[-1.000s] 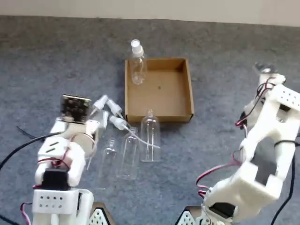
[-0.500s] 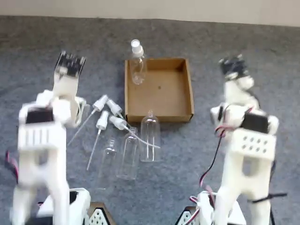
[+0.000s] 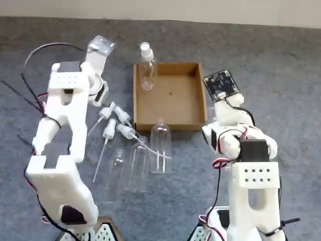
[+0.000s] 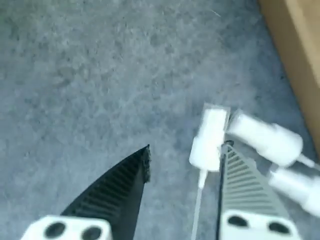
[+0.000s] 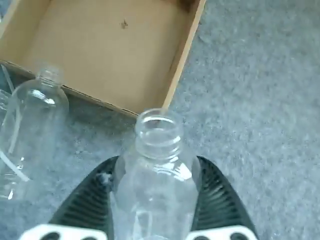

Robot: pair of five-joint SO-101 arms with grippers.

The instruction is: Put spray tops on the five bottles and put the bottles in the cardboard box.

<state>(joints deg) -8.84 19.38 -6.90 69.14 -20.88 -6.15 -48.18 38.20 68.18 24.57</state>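
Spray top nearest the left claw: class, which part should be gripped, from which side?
Grip its thick white head, not the thin tube. The spray top lies flat on the carpet, other tops close beside it, so the left claw should descend from above, straddling the head.

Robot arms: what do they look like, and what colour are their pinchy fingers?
The left arm and right arm are chunky white blocks joined by black motors, with thin red, black and white cables. The right arm has rows of little round holes. The left gripper has pointed, ridged fingers, one black, one grey. The right gripper has two black ridged fingers.
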